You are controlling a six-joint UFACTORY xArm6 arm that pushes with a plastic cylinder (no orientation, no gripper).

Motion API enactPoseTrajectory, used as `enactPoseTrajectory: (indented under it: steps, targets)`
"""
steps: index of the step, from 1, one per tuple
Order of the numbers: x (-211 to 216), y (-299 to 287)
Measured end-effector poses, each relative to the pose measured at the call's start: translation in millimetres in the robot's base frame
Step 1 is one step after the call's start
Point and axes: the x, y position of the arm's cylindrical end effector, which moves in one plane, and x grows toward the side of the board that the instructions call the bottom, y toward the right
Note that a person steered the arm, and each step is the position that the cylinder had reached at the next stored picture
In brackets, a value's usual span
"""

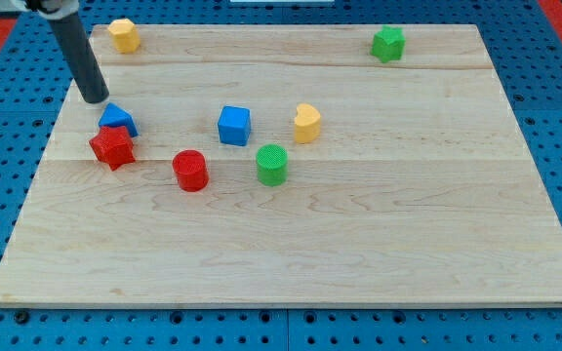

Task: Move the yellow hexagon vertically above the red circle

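Note:
The yellow hexagon (123, 35) sits near the board's top left corner. The red circle (190, 170) stands left of centre, well below and to the right of the hexagon. My tip (96, 98) is on the board at the left, below the yellow hexagon and just above the blue triangle (118, 119). The tip touches neither the hexagon nor the red circle.
A red star (112, 148) lies against the blue triangle's lower side. A blue cube (233, 126), a yellow heart (306, 123) and a green circle (272, 165) stand near the centre. A green block (388, 44) sits at the top right. The wooden board (359, 244) rests on a blue pegboard.

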Motion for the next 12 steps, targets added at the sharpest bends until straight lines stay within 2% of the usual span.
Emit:
enactPoseTrajectory:
  steps: [2,3,4,5,7,10,11,12]
  targets:
    - [-106,-21]
    - [-134,28]
    - [-99,73]
    - [-51,79]
    - [-115,107]
    - [-31,166]
    - [-48,193]
    - [-83,176]
